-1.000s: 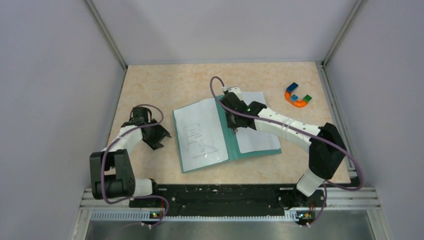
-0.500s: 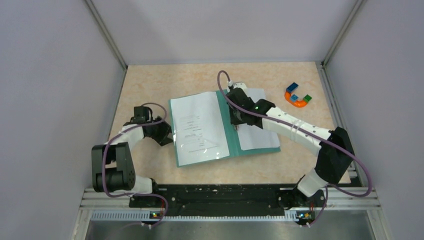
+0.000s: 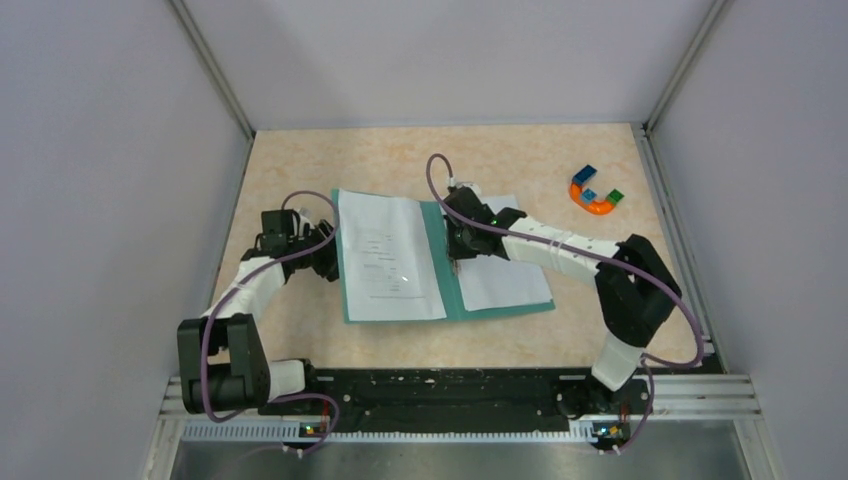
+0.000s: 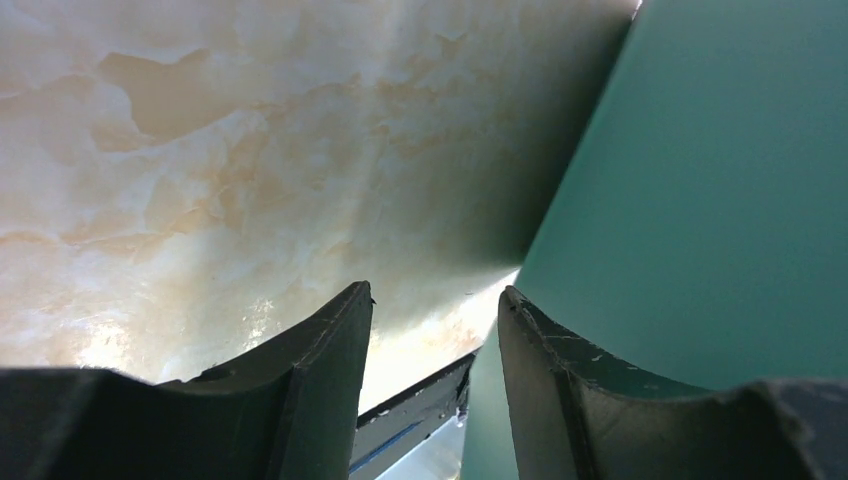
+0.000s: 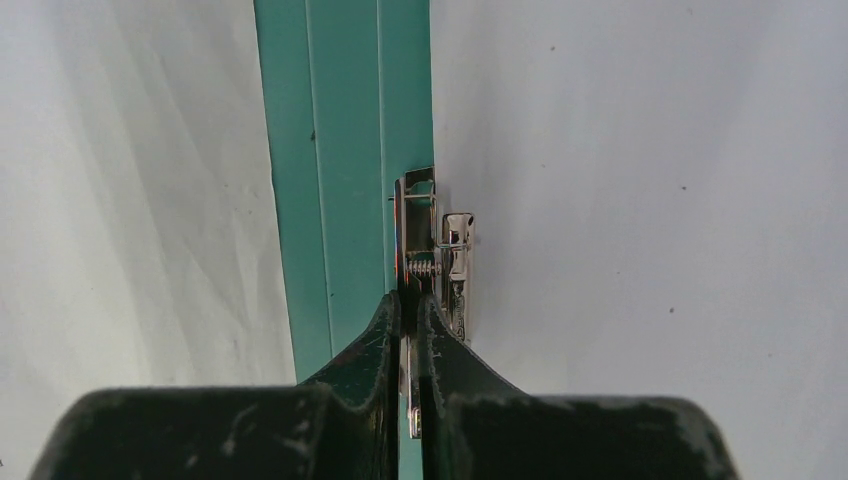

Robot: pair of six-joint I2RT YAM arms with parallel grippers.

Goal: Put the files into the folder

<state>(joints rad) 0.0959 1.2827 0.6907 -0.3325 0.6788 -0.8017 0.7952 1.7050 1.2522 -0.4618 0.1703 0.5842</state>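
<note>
The teal folder (image 3: 452, 290) lies open in the middle of the table. A printed file (image 3: 385, 260) rests on its left cover and a nearly blank file (image 3: 505, 278) on its right half. My right gripper (image 3: 455, 245) is shut on the metal clip (image 5: 436, 250) at the teal spine (image 5: 340, 150), with white paper on both sides. My left gripper (image 3: 328, 250) is at the left cover's outer edge. Its jaws are open, and the cover's teal underside (image 4: 720, 200) lies against the right finger (image 4: 545, 390), the cover's edge just inside the gap.
A multicoloured horseshoe toy (image 3: 595, 192) sits at the back right. Grey walls enclose the beige table (image 3: 300, 170) on three sides. The black base rail (image 3: 450, 390) runs along the near edge.
My left gripper has moved right and back to the folder's left edge. The folder has turned and shifted slightly left, with my right gripper still on the clip.
</note>
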